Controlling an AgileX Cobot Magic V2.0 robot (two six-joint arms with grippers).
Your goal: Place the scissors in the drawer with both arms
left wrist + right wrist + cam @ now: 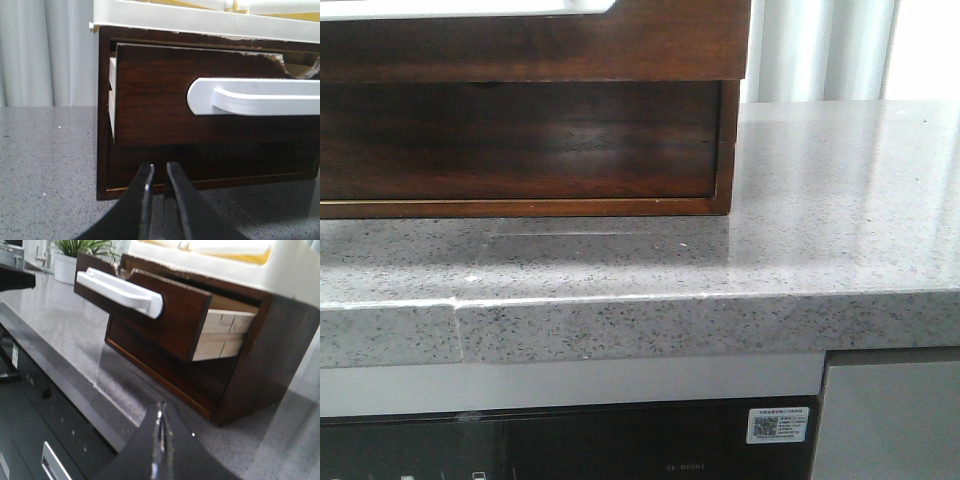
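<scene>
The dark-brown drawer (170,315) with a white handle (120,290) stands partly pulled out of its wooden cabinet (280,350). In the left wrist view the drawer front (150,95) sticks out a little, with a notch in its top edge at the right. In the front view it shows as the brown band (520,45) overhanging the cabinet's lower panel. My left gripper (160,167) is low in front of the cabinet's bottom left corner, fingers a narrow gap apart and empty. My right gripper (161,407) is shut, off the cabinet's right corner near the counter edge. The scissors are not in view.
The cabinet sits on a grey speckled stone countertop (820,200). A white tray (200,17) lies on top of the cabinet. A potted plant (75,250) stands beyond the cabinet. A dark appliance front (570,440) is below the counter edge.
</scene>
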